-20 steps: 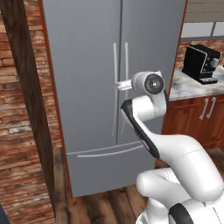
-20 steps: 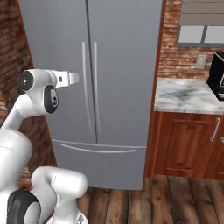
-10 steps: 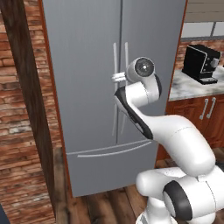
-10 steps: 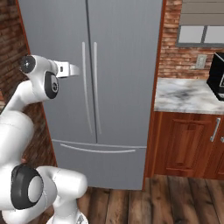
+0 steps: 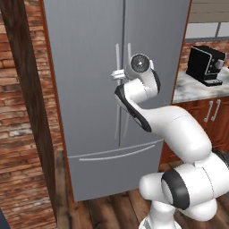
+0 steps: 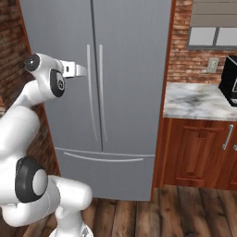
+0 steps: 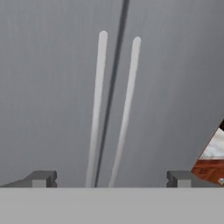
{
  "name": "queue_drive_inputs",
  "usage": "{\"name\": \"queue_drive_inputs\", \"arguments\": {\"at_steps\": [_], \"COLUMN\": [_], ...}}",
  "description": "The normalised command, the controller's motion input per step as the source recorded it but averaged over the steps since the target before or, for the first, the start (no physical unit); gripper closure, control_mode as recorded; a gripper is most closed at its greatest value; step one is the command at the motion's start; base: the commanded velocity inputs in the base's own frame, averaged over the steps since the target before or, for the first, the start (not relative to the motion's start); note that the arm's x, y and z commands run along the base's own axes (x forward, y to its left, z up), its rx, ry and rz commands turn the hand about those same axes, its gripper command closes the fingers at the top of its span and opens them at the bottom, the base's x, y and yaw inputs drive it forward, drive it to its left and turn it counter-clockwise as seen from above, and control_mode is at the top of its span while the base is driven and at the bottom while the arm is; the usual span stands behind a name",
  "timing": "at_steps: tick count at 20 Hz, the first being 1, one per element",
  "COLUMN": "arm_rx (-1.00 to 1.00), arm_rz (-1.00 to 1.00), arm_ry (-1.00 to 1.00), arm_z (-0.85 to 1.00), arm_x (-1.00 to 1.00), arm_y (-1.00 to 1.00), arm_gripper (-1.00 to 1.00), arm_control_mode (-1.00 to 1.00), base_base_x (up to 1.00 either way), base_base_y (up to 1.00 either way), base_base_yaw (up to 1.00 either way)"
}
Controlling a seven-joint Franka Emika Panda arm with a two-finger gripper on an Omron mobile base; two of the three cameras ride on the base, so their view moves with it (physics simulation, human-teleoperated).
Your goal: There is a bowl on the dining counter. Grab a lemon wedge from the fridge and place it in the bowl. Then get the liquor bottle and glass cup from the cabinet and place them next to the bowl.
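Fridge [image 5: 89, 89] doors stand closed, the grey French-door unit taking up the middle of both base views, with a wide drawer front below the doors. Two slim vertical handles [image 7: 98, 109] run on either side of the centre seam. The gripper [image 7: 109, 178] is raised in front of the fridge at the height of the handles' upper part, its two tips spread wide apart with nothing between them; in the hand view both handles and the seam sit inside the gap between the tips, apart from them. In the left base view the hand [image 5: 119, 74] shows just in front of the handles, and in the right base view the hand [image 6: 76, 70] points toward the left door's handle from the left, close to it; whether it touches cannot be told. To the right of the fridge a marble counter [image 6: 199, 99] tops wooden cabinets [image 6: 199, 152], and a black coffee machine [image 5: 204, 65] stands on that counter. Brick wall [image 5: 15, 116] flanks the fridge on the left, with a dark wooden post [image 5: 31, 107] beside it.
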Motion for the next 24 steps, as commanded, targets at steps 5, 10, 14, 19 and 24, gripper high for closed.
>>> {"name": "queue_drive_inputs", "arguments": {"at_steps": [5, 10, 14, 19, 24], "arm_rx": [0.02, 0.04, 0.04, 0.03, 0.02], "arm_rz": [-0.06, -0.05, -0.03, -0.01, -0.01], "arm_ry": [0.05, 0.11, 0.08, 0.01, 0.0], "arm_z": [0.0, 0.0, 0.0, 0.0, -0.05], "arm_x": [0.42, 0.52, 0.51, 0.45, 0.42], "arm_y": [0.0, 0.0, 0.0, 0.0, 0.0], "arm_gripper": [-1.0, -1.0, -1.0, -1.0, -1.0], "arm_control_mode": [-1.0, -1.0, -1.0, -1.0, -1.0], "base_base_x": [0.0, 0.0, 0.0, 0.0, 0.0], "base_base_y": [0.0, 0.0, 0.0, 0.0, 0.0], "base_base_yaw": [0.0, 0.0, 0.0, 0.0, 0.0]}}
